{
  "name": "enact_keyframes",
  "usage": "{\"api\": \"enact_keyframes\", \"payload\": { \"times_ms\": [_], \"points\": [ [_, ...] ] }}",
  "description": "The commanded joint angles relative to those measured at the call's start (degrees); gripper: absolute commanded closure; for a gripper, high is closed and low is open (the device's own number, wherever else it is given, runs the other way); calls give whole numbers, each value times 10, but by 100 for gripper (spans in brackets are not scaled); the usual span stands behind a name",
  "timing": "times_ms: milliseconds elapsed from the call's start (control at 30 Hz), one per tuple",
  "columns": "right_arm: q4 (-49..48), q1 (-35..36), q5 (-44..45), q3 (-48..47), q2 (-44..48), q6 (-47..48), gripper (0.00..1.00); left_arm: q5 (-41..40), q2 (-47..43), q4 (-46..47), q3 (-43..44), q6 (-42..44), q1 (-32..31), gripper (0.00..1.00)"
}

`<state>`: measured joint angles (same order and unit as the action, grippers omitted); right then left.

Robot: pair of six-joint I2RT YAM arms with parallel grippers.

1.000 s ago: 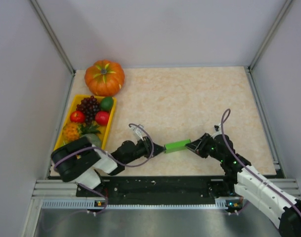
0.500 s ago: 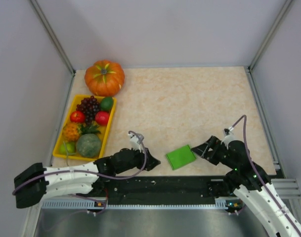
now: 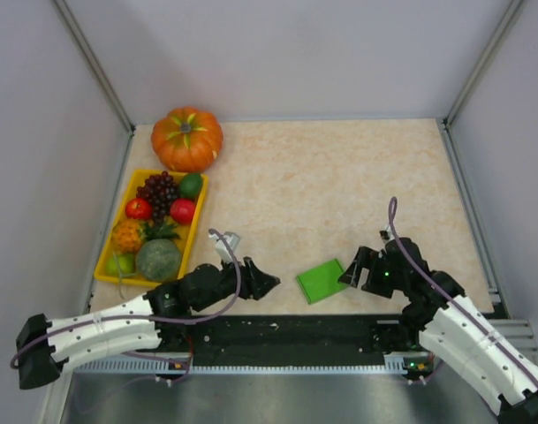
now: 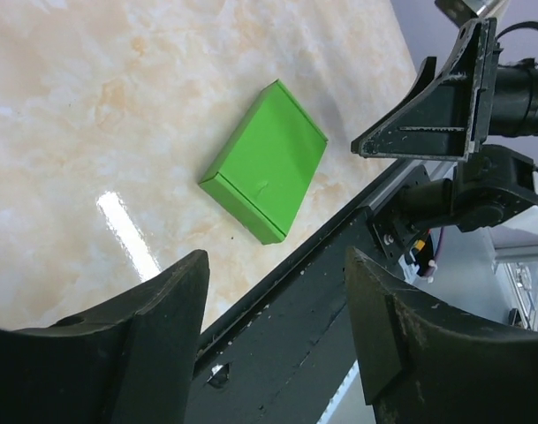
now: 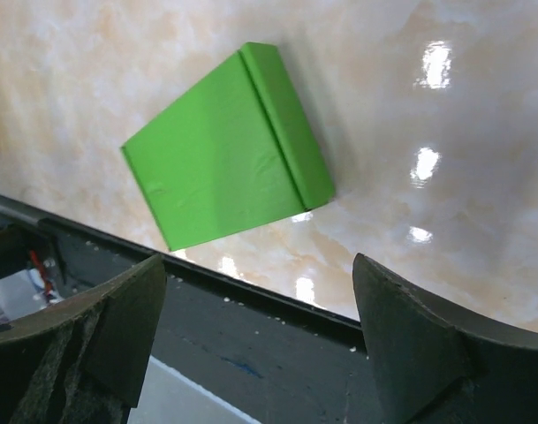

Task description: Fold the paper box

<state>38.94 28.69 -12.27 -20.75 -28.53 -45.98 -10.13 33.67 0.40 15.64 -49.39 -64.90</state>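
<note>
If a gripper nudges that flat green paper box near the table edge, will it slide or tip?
Likely slides: the flat folded green paper box lies low on the glossy marbled tabletop. Probably light and crushable, being thin card.

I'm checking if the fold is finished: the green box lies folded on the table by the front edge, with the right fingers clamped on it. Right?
Not quite: the paper box lies folded on the table by the front edge, but the right gripper has its fingers open, clear of it. The right wrist view shows this.
</note>
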Motion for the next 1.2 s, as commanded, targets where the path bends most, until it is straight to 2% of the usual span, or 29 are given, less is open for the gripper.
{"api": "enact_keyframes", "payload": {
  "times_ms": [0,100,167,300,400,500,567,633,667,733,800,833,867,900,933,967,1000,1033,1067,1100,1167],
  "points": [
    [-39,-7,38,-37,-79,35,15,25,70,75,-20,-31,4,34],
    [-98,-8,29,-53,-164,55,18,50,161,161,-16,-47,7,34],
    [-103,-8,60,-78,-207,94,23,57,241,200,-2,-58,9,29],
    [-148,-7,25,-78,-260,132,40,69,375,228,64,-84,23,29],
    [-204,0,-25,-42,-246,107,47,83,457,274,90,-105,32,33],
    [-255,22,-28,-10,-237,50,50,91,517,353,83,-134,62,39],
    [-307,32,-35,27,-229,-15,51,160,566,435,80,-149,89,46],
    [-385,47,-42,61,-230,-79,51,187,593,495,77,-158,118,47],
    [-405,52,-41,69,-230,-95,51,208,614,536,77,-161,127,47],
    [-397,60,-23,62,-226,-85,50,228,622,558,74,-161,154,49],
    [-346,60,-5,38,-222,-41,43,210,593,530,61,-143,172,48],
    [-253,64,41,-5,-221,15,40,200,572,495,61,-110,175,47],
    [-217,72,69,-27,-216,43,33,185,523,454,63,-92,178,46],
    [-188,82,96,-47,-214,67,30,165,496,364,70,-76,179,45],
    [-141,108,143,-80,-214,97,28,158,441,322,75,-41,181,44],
    [-128,129,160,-96,-216,111,26,148,411,279,80,-27,181,43],
    [-113,150,199,-124,-230,120,24,122,381,190,84,-18,181,43],
    [-98,174,223,-137,-240,124,23,110,320,156,89,-1,181,42],
    [-83,237,243,-148,-255,127,23,96,287,118,89,7,181,41],
    [-78,264,253,-159,-291,132,23,74,253,46,91,14,181,41],
    [-55,341,291,-196,-345,145,25,35,144,-33,102,36,181,40]
  ]
}}
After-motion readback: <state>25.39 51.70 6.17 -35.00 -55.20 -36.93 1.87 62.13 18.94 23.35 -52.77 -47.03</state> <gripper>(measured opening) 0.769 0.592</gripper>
